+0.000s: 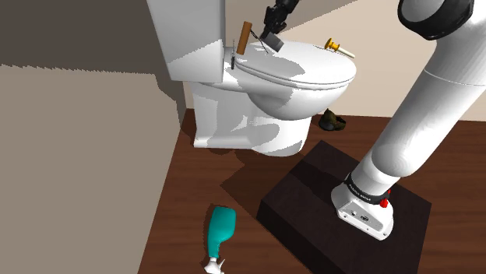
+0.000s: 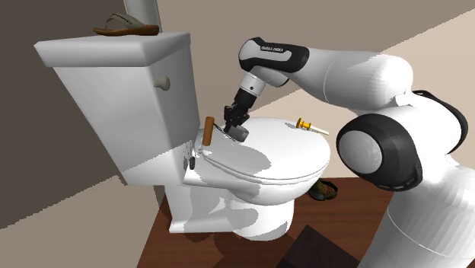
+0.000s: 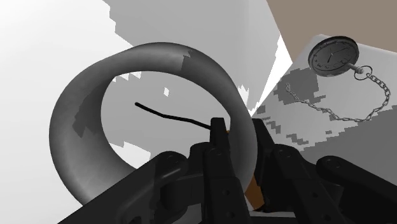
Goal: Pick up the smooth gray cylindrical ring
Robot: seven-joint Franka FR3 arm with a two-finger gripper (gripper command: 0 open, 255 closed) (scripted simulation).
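While the white arm stretches over from its stand (image 1: 302, 191), the work surface turns out to be a closed white toilet lid (image 1: 311, 68), in a room with a dark wood floor (image 1: 195, 187) and plain beige and brown walls. Up on the tank (image 2: 114, 84) lies a brown sandal (image 2: 125, 29). On the lid, a brown-handled tool (image 1: 244, 37) leans at the tank end, just beside the gripper. A small brass-coloured piece (image 1: 337, 47) sits at the lid's far rim, well apart. Over to the wrist view: a pocket watch (image 3: 333, 54) with its chain (image 3: 331, 108) rests on the white ledge between lid and tank, some way from the fingers. Down on the floor, a teal bottle (image 1: 221, 230) lies on its side, and a dark object (image 1: 335, 121) sits by the toilet's base. And the gripper (image 3: 238, 137) is pinching the smooth gray ring (image 3: 70, 127) by its wall, one finger inside the hoop and one outside, right over the lid near the tank. Whether the ring touches the lid cannot be told.
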